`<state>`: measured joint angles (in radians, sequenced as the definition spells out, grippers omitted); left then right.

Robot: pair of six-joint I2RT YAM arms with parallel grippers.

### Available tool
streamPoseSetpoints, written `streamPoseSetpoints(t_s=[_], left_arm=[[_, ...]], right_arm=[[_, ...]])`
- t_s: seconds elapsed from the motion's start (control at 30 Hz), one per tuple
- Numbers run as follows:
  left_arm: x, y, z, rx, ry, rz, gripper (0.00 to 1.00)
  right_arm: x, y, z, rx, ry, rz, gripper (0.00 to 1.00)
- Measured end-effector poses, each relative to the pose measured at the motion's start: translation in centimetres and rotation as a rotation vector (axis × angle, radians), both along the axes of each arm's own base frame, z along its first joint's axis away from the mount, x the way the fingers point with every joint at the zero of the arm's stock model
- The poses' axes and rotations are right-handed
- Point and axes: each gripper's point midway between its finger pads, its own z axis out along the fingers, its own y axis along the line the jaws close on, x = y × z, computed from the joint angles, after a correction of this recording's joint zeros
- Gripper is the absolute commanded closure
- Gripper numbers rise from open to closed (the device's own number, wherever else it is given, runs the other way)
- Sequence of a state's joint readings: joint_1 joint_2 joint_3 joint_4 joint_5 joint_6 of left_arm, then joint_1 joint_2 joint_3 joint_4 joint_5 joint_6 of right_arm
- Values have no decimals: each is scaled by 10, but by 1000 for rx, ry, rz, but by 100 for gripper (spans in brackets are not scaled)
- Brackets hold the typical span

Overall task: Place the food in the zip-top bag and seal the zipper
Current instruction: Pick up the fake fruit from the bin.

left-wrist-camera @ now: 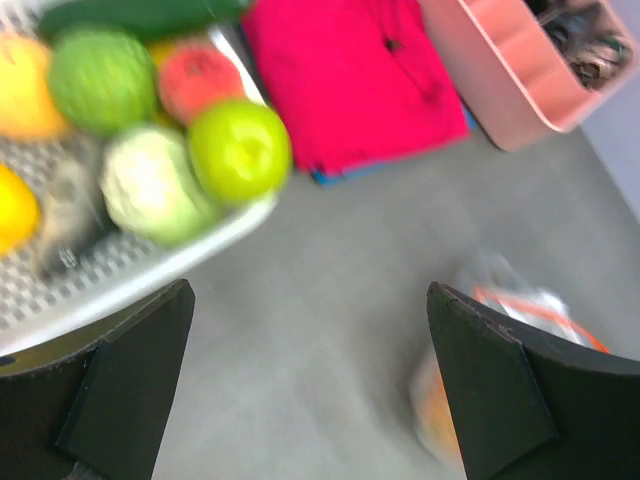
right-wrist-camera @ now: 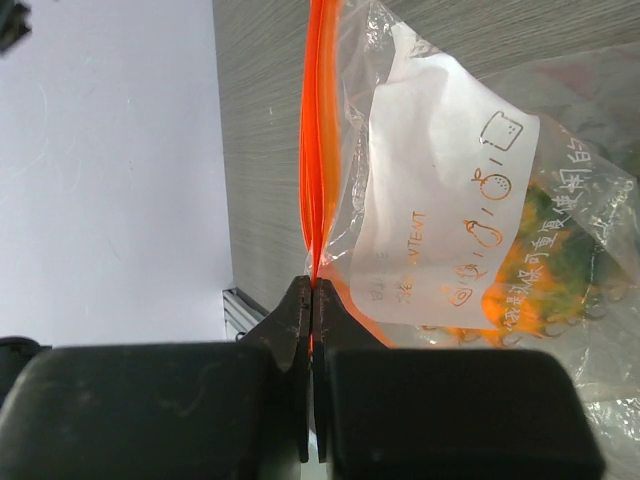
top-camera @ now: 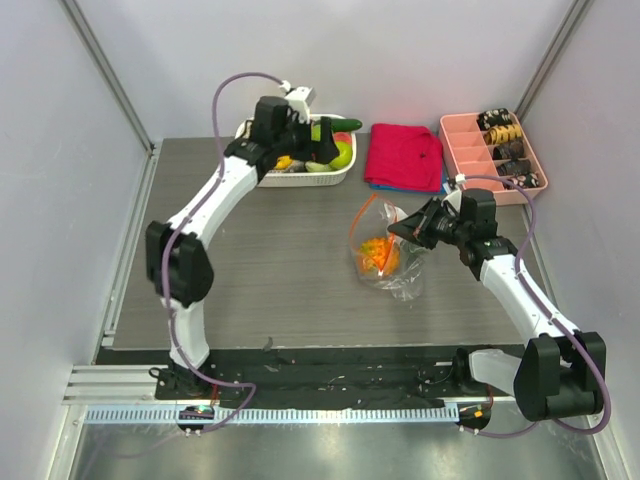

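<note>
Left gripper (left-wrist-camera: 310, 300) is seen wide open, with nothing between the fingers (left-wrist-camera: 130, 385). It is held over the table (top-camera: 270, 270), just off the near corner of the white basket (left-wrist-camera: 140, 275) at the back. The left wrist view is blurred.

Food is split. One frilly orange-yellow piece (top-camera: 378, 255) is seen inside the zip-top bag (top-camera: 395, 278). The rest is found in the basket: green apple (left-wrist-camera: 240, 150), pale green piece (left-wrist-camera: 150, 185), dark green round piece (left-wrist-camera: 100, 80), pink peach-like piece (left-wrist-camera: 200, 80), yellow piece (left-wrist-camera: 25, 85), orange piece (left-wrist-camera: 10, 205) and cucumber (left-wrist-camera: 140, 15) along the far side.

Right gripper (right-wrist-camera: 312, 288) is clenched on the zipper (right-wrist-camera: 318, 140), with the orange-red strip pinched between the fingertips. The bag is located mid-right on the table, in front of the red cloth (top-camera: 405, 155), with its mouth edge lifted by the grip. In the top view the strip is seen bowed into an open loop, so the mouth is not sealed. Near the jaws the two strip halves are seen running close together. The white label (right-wrist-camera: 450, 230), with printed food drawings and text on it, is turned toward the right wrist camera.

A pink compartment tray (top-camera: 470, 150) with small parts in it is seen at the back right, beside the cloth.
</note>
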<state>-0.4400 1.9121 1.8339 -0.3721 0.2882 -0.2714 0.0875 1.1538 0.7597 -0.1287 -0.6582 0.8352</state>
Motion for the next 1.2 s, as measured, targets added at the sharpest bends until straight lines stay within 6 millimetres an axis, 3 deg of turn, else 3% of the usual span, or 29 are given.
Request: streamPoseSetpoints(t_s=[0.07,0.17,0.3,0.4,0.63,0.97,1.2], left_arm=[[31,-10,-7,21,-40,20,0],[66,-18,-53,78,-29,59,0],[83,-17,-120,149,35,93,0],[90,-15,-145,181,43,105,0],[105,-26,-126,122,-45,113,0],[102,-50,-113,106,-107,90,0],[123,-61,-99,95,-165,128,4]], right_arm=[[1,-2,-3,-11,3,-10,99],[3,-3,-7,-22,12,-20,99],[4,-4,-9,-25,17,-24,99],[4,-4,-9,-26,18,-22,99],[4,-4,-10,-28,18,-19,99],[5,-3,-16,-26,37,-10,99],[4,-3,-17,-23,42,-4,99]])
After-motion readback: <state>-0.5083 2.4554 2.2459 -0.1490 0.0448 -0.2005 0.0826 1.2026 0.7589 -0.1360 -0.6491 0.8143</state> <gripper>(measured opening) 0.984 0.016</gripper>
